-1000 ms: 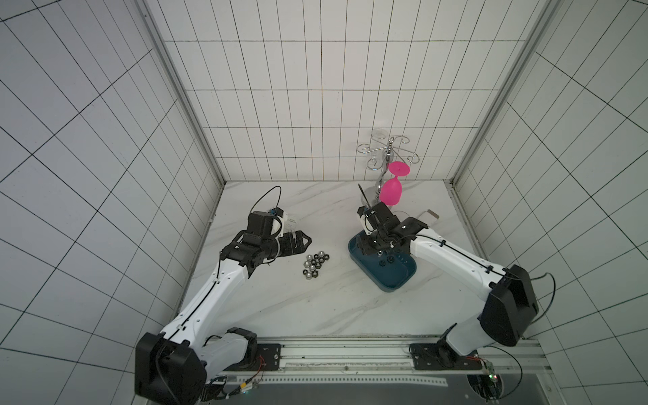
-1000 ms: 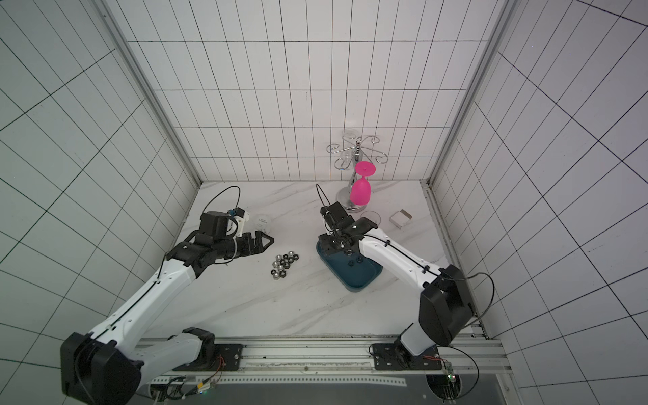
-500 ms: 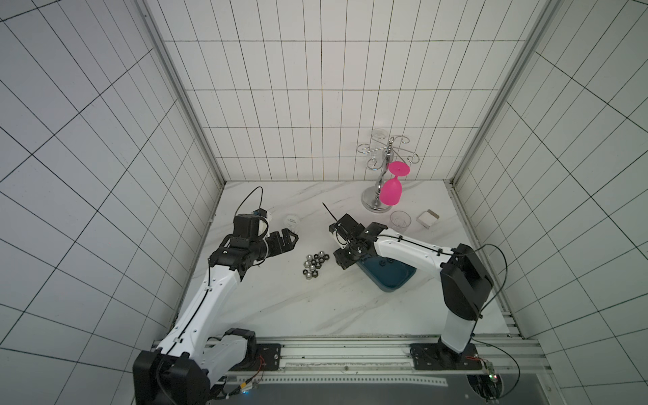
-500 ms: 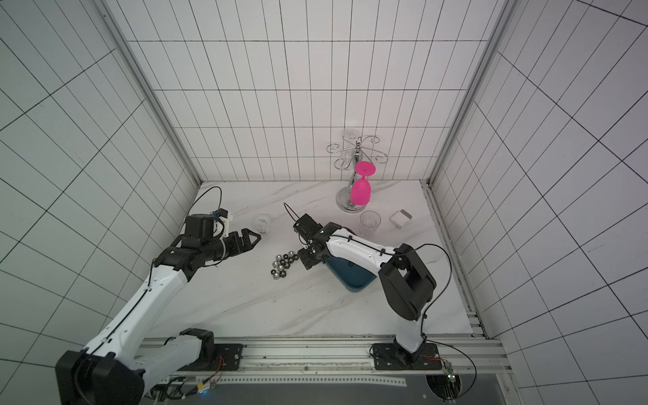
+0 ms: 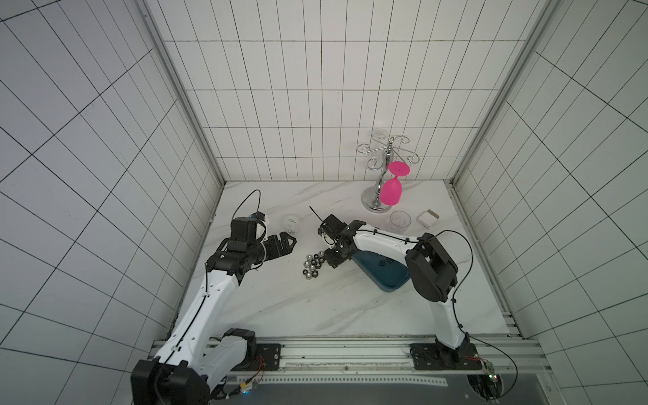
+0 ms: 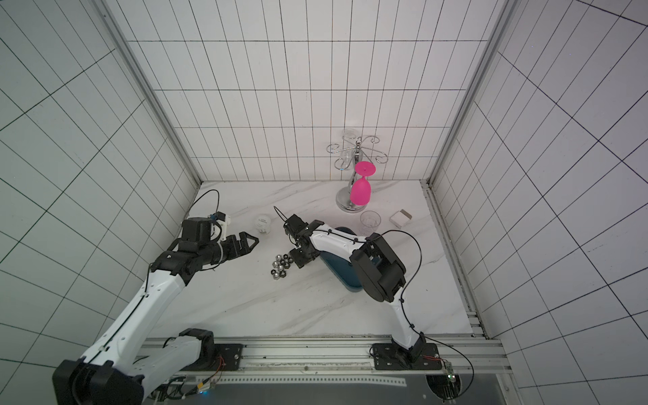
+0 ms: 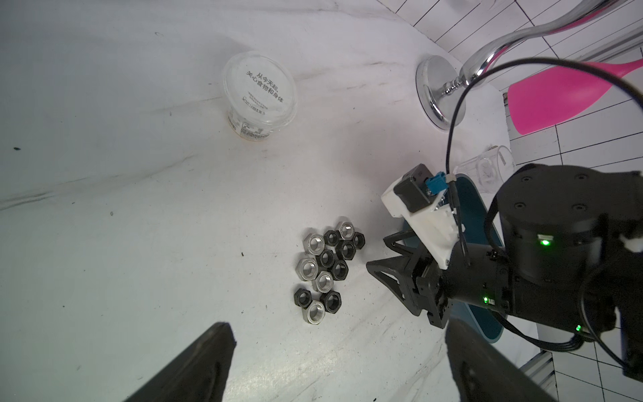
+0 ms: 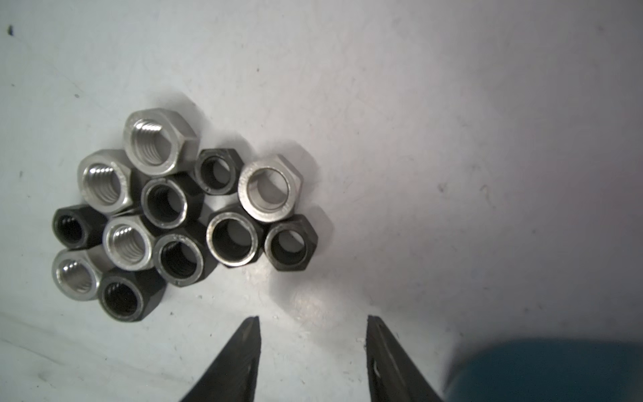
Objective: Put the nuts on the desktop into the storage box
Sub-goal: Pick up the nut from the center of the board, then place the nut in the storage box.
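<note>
Several silver and black nuts (image 5: 311, 266) (image 6: 280, 265) lie in a tight cluster on the white marble desktop (image 5: 315, 308). The dark teal storage box (image 5: 382, 273) (image 6: 338, 275) sits just right of them, partly under my right arm. My right gripper (image 5: 331, 261) (image 6: 298, 261) (image 7: 377, 252) hangs low between the cluster and the box, open. In its wrist view the gripper (image 8: 313, 318) has only bare desktop between the tips, the nuts (image 8: 181, 219) are off to one side and the box (image 8: 556, 369) is at a corner. My left gripper (image 5: 292, 242) (image 7: 337, 323) is open, left of the nuts (image 7: 325, 268).
A white lidded cup (image 5: 291, 223) stands behind the left gripper. At the back right are a chrome glass rack (image 5: 377, 203) with a pink goblet (image 5: 391, 191), a clear cup (image 5: 399, 221) and a small white box (image 5: 427, 218).
My right gripper has swung left from over the storage box to the desktop beside the nuts. The left arm drew back slightly, then held still.
</note>
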### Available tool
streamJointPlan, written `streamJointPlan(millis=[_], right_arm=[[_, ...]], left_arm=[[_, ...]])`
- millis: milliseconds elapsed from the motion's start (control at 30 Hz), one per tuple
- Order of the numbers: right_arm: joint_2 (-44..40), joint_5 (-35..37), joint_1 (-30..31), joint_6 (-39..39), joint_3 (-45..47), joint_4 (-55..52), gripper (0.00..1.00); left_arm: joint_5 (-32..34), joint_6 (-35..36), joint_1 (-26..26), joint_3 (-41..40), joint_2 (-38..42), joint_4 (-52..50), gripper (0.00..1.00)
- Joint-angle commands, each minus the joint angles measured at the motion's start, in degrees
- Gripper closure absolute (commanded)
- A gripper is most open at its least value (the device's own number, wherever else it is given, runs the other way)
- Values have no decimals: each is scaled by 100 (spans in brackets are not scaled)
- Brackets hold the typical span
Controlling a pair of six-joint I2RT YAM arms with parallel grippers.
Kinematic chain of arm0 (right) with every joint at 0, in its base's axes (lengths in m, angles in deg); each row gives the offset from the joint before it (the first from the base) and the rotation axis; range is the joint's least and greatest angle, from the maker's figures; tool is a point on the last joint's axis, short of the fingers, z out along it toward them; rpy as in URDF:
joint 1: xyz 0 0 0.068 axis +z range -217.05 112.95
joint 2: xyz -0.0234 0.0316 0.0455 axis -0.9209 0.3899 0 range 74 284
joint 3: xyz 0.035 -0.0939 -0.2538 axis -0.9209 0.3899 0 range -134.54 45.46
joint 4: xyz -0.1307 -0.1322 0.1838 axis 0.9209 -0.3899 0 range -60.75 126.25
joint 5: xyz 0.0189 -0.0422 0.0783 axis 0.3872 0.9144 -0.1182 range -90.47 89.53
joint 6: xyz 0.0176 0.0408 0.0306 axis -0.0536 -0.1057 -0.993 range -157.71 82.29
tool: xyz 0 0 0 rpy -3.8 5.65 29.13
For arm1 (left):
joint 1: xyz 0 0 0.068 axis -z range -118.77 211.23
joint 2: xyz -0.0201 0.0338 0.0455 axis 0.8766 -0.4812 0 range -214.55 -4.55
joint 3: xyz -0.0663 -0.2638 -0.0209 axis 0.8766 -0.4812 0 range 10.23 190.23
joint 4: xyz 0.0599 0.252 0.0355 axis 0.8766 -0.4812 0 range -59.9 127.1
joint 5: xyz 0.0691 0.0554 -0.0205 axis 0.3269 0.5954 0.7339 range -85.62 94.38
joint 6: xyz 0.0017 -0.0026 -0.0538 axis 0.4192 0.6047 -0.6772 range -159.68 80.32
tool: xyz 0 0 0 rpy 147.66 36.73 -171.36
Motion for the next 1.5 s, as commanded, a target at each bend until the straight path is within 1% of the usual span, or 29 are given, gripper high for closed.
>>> streamJointPlan(millis=[0,233,400,433,500,600,667,733,800,900,1033,1167,1267,1333,1467], right_arm=[[215,-58,48,94,-359,-229,49],[540,-81,75,129,-720,-267,50],[731,-115,92,165,-963,-431,54],[756,-108,99,181,-997,-433,56],[778,-107,109,182,-1046,-465,65],[775,-120,111,178,-1039,-484,70],[688,-115,108,152,-967,-467,76],[481,-115,122,87,-811,-369,80],[88,-108,116,-3,-568,-143,81],[-655,-59,102,-169,-244,92,81],[-1611,69,2,-386,123,112,81],[-2411,115,-355,-617,727,104,81],[-2794,80,-822,-761,1305,86,81],[-2891,99,-1111,-767,1614,66,81],[-2716,20,-1600,-711,1976,-54,81]], left_arm=[[-25,122,-54,-67,47,-6,2],[-44,167,-97,-35,12,-14,2],[-44,216,-153,-30,21,-58,2],[-48,222,-168,-30,25,-63,2],[-45,237,-191,-19,26,-76,2],[-68,266,-221,-4,34,-88,2],[-74,277,-239,23,26,-99,2],[-97,297,-251,50,19,-110,2],[-123,301,-253,76,5,-120,2],[-312,315,-251,126,-65,-51,2],[-594,216,-214,250,-239,48,2],[-651,109,-81,350,-371,149,2],[-612,49,146,357,-418,254,2],[-597,2,313,348,-448,340,2],[-529,-115,647,304,-496,491,2]])
